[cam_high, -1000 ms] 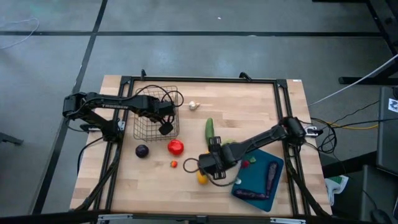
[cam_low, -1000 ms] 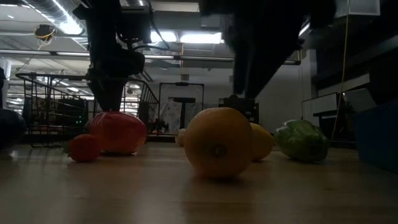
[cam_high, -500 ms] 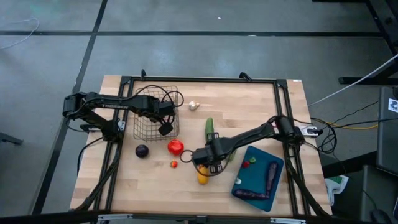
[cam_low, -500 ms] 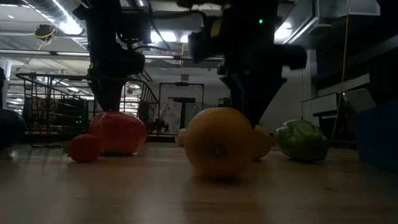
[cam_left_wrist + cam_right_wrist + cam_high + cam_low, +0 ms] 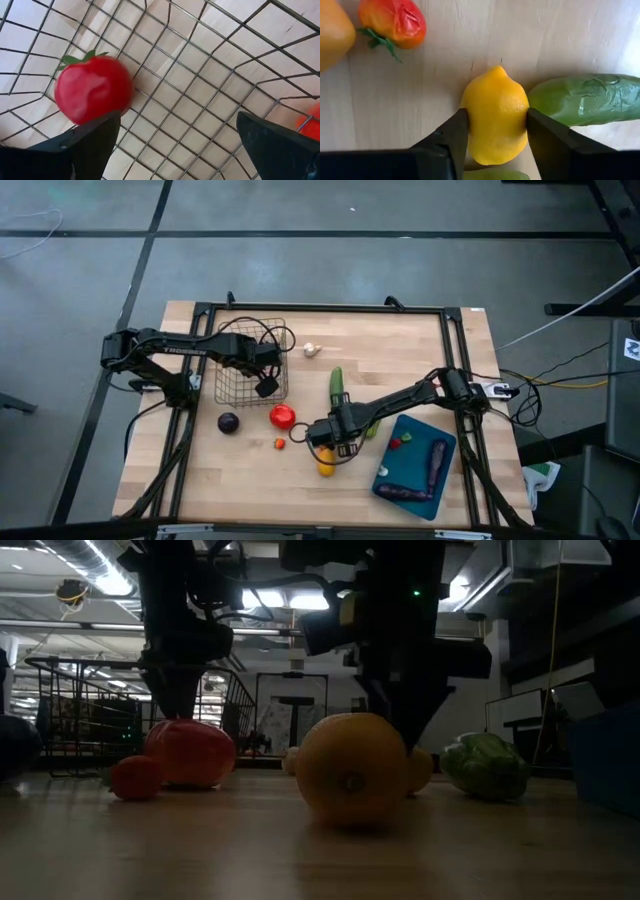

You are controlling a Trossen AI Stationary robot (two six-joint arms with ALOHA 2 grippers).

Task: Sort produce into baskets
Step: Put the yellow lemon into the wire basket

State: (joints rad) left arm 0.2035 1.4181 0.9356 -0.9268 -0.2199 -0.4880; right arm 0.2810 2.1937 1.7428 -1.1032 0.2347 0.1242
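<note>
The lemon [image 5: 495, 116] is clamped on both sides by the right gripper [image 5: 495, 131], beside the cucumber [image 5: 585, 99]. The left gripper [image 5: 175, 145] is held with fingers wide apart inside the wire basket [image 5: 250, 370].

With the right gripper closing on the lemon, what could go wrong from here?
1. The right gripper has its fingers against the sides of the lemon; the rounded fruit may squirt out as they squeeze.
2. The cucumber lies right against the lemon, so a finger may nudge or drag it.
3. The orange and small tomato sit close by and might get bumped on lift.
The left gripper waits open over the wire basket.
</note>
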